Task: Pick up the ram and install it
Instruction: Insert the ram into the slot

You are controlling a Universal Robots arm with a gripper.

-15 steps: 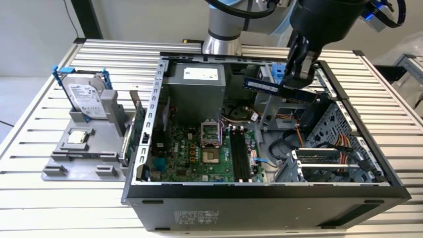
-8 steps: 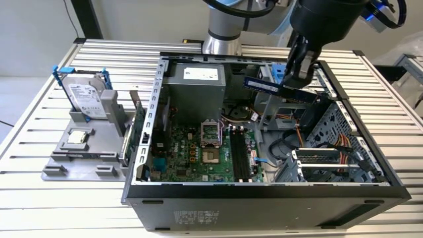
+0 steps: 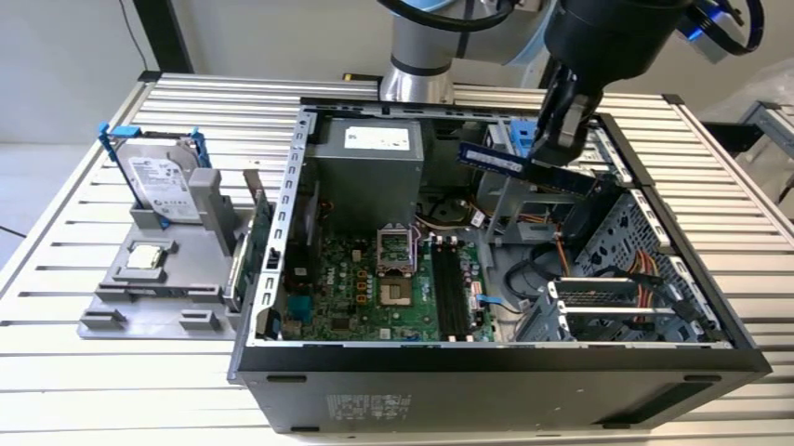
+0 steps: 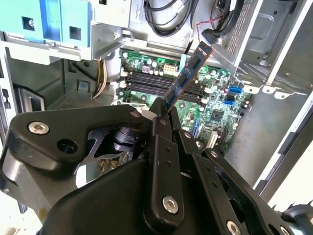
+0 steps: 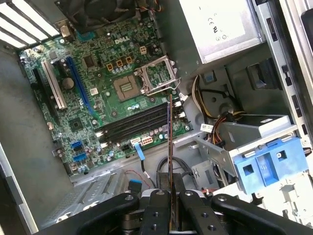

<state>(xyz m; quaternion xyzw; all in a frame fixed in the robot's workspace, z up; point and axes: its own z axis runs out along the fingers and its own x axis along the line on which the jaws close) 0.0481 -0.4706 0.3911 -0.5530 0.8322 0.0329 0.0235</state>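
Over the open case (image 3: 496, 381), slots (image 3: 449, 297) sit mid-board; toward the exterior view's right the claw (image 3: 555, 153) is clamped on the middle of the ram (image 3: 496, 160), well above them. Risk: the ram looks tilted to the slots, so it could mis-seat or snag cables (image 5: 226, 119).

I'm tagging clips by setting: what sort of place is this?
Likely a robotics lab bench for computer assembly: an open desktop case lies on a slatted metal table, a grey fixture holds a hard drive, and the end effector grips the ram.
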